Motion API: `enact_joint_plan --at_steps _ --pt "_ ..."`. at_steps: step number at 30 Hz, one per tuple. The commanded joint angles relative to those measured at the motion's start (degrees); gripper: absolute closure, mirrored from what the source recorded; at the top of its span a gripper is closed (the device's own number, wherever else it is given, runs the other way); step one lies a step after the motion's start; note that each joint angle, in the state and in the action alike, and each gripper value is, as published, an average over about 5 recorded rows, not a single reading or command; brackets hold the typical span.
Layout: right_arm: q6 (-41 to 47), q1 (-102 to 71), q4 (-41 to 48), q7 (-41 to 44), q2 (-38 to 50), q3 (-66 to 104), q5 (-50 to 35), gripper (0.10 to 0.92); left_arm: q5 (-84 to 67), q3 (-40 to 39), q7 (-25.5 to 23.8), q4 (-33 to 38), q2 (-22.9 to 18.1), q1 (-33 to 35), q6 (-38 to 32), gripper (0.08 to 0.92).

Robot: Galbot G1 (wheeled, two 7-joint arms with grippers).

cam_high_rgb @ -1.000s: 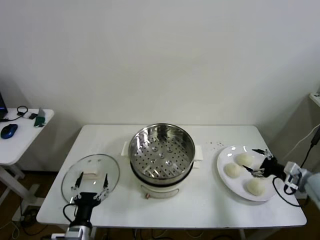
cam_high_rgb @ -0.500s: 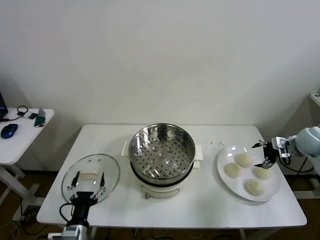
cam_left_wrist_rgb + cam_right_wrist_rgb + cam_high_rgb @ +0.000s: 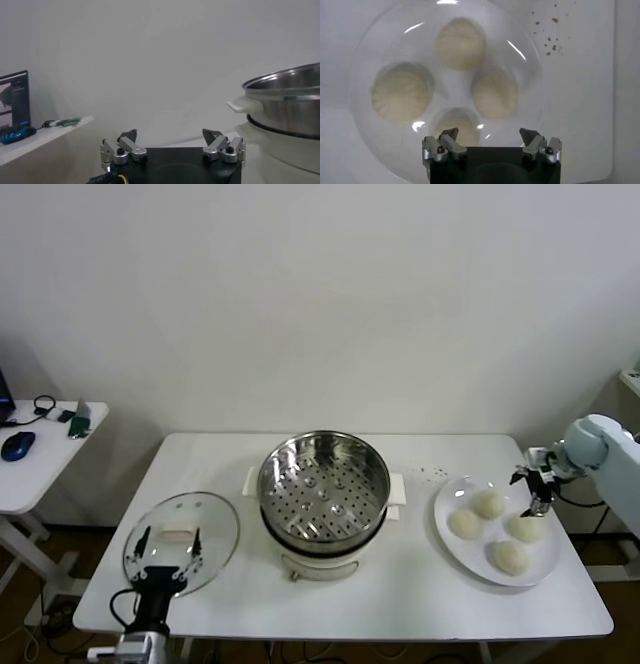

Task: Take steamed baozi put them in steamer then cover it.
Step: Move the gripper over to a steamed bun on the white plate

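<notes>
Right gripper (image 3: 532, 492) hovers over the baozi (image 3: 492, 93) on the plate (image 3: 450, 539), fingers wide; next it drops and grabs one for the steamer (image 3: 323, 486).

Each pincer, left pincer (image 3: 170, 142) and right pincer (image 3: 490, 142), has a black block body, silver finger brackets with dark screws, and black tips; a white rounded arm shell rises beside the table (image 3: 420, 604).

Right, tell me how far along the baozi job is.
Nothing is done yet: the steamer stands empty and all four baozi sit on the white plate. In hand: the right gripper hovers open over the plate, holding nothing. Left to do: move the four buns in, then fit the glass cover, which lies on the table by the open left gripper.
</notes>
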State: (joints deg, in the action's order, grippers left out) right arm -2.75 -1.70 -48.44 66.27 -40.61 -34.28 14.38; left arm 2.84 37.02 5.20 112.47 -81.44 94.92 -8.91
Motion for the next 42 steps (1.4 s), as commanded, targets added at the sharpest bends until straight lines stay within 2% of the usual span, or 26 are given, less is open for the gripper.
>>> enact_joint_plan --at_steps 1,9,34,42 --pt "-1.37 4.78 11.56 1.56 -9.04 -3.9 2.51 0.203 -0.16 0.19 0.18 -0.29 0.27 0.03 0.55 0.177" --pt "-3.05 3.84 16.19 1.41 -12.79 -1.96 5.53 0.203 -0.19 0.25 0.34 -0.76 0.41 -0.4 0.93 0.177" --pt "-5.0 1.99 20.4 1.15 -16.48 1.02 10.75 0.207 -0.55 0.6 1.16 -1.45 0.43 0.16 1.0 0.177" --pt "-5.65 2.3 20.11 1.89 -16.2 1.57 10.64 0.3 -0.64 0.77 1.35 -1.65 0.45 0.26 0.96 0.177"
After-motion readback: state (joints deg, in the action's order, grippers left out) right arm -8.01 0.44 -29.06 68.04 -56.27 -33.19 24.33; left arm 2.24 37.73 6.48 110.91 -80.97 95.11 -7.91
